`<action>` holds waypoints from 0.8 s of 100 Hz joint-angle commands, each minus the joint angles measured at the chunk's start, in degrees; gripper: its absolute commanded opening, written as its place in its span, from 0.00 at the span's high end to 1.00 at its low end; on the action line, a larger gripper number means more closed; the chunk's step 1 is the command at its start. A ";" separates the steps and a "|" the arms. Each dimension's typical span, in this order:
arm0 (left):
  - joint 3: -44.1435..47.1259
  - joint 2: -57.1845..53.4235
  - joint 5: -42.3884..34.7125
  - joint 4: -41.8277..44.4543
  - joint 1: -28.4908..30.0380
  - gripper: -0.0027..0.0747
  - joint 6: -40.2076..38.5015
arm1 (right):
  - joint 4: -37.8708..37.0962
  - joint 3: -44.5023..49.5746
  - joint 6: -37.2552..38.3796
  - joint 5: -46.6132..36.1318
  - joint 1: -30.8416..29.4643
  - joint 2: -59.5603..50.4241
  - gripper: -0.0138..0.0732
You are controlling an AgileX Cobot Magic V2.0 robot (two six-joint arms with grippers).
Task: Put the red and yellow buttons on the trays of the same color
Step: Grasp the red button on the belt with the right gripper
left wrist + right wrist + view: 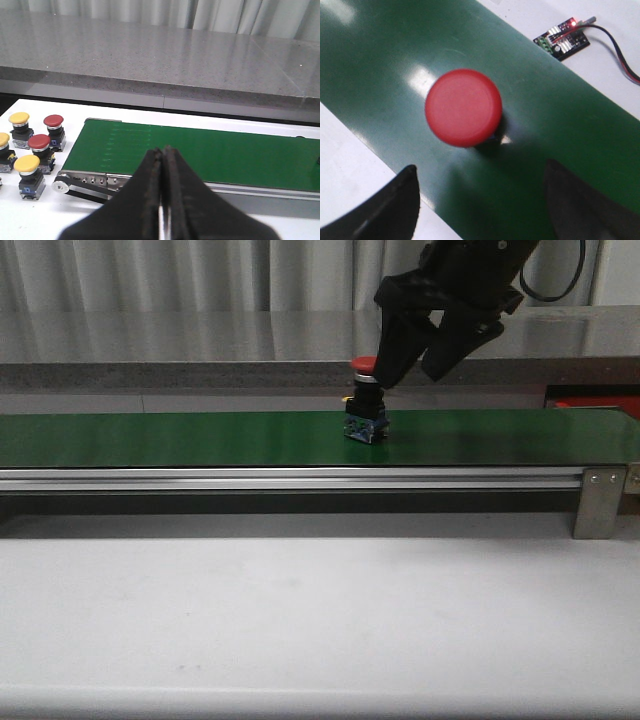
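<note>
A red button (364, 400) with a black and blue base stands upright on the green conveyor belt (200, 438). My right gripper (412, 370) hangs open just above and to the right of it, fingers spread wide. From the right wrist camera the red cap (463, 107) sits ahead of the spread fingers (390, 210), untouched. My left gripper (163, 155) is shut with nothing in it, held back from the belt. Beside the belt's left end stand two yellow buttons (27, 170) and two red buttons (53, 127); another yellow one (3, 145) is at the frame edge. Part of a red tray is in view by the belt's right end.
The belt's aluminium rail (300, 478) runs along its front, with a bracket (600, 502) at the right end. A small circuit board (562, 40) with a lit red LED and a cable lies beyond the belt. A grey stone ledge (160, 60) runs behind.
</note>
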 commanded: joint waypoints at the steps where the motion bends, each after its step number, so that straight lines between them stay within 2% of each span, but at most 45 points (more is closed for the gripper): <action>1: -1.43 0.44 -4.37 -0.72 -0.37 0.99 0.00 | 2.04 -3.17 -0.71 -1.40 0.07 -1.81 0.24; 28: -1.43 0.44 -4.37 -0.72 -0.37 0.99 0.00 | 2.22 -4.31 -0.71 -4.61 0.07 0.04 0.25; 33: -1.43 0.44 -4.37 -0.72 -0.37 0.99 0.00 | 2.22 -4.31 -0.71 -5.04 0.07 0.22 0.30; 50: -1.43 0.44 -4.37 -0.72 -0.37 0.99 0.00 | 2.22 -4.31 -0.65 -4.86 0.07 0.38 0.55; 57: -1.43 0.44 -4.37 -0.72 -0.37 0.99 0.00 | 2.16 -4.31 -0.65 -4.42 0.02 0.38 0.62; 80: -1.43 0.44 -4.37 -0.72 -0.37 0.99 0.00 | 0.65 -8.33 3.06 -0.03 -3.85 -0.23 0.65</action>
